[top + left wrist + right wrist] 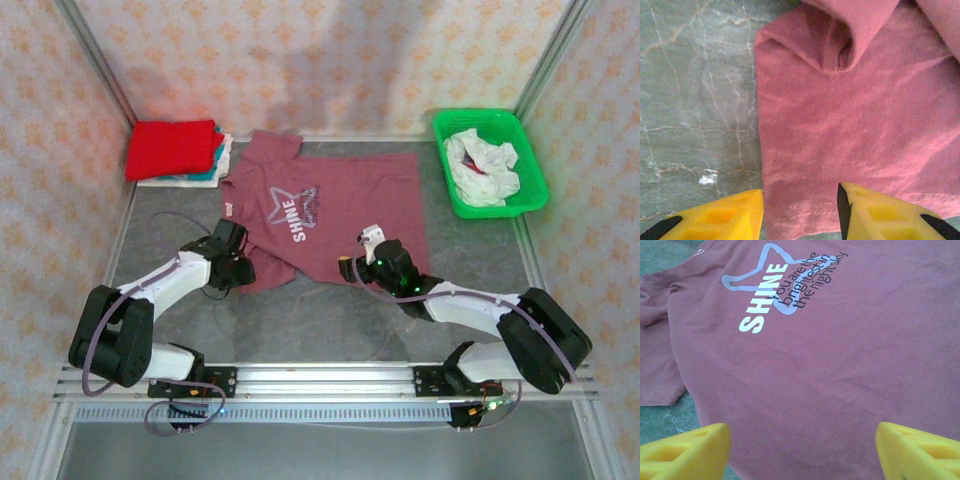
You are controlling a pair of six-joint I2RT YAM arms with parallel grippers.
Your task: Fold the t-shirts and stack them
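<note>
The table (330, 320) is grey stone-look laminate with pale veins, closed in on three sides by walls (330, 50) papered in a faded peach flower pattern. An aluminium rail (320, 375) runs along the near edge.

The maroon t-shirt (340, 210) lies spread face up in the middle of the table, collar to the left. In the far-left corner sits a folded stack: a red t-shirt (172, 148) on top, with a teal edge (215, 172) and a white layer (180, 182) under it. A green basket (500, 210) in the far-right corner holds crumpled white cloth (482, 168).

From above, the left gripper (235, 262) sits at the shirt's near-left corner and the right gripper (362, 250) at its near edge. Both are low over the cloth.

The left wrist view adds detail. Its yellow fingers (715, 220) are apart, one over bare table and the other over cloth, with the stitched hem running between them. Nothing is clamped. A loose curl of fabric (840, 45) lies beyond.

The right wrist view shows its fingers (685, 450) spread wide and empty above flat cloth. It also makes the chest print (775, 290) legible — "SHINE" in white on a star outline, with small dark lettering beside it that is a smudge from above.
</note>
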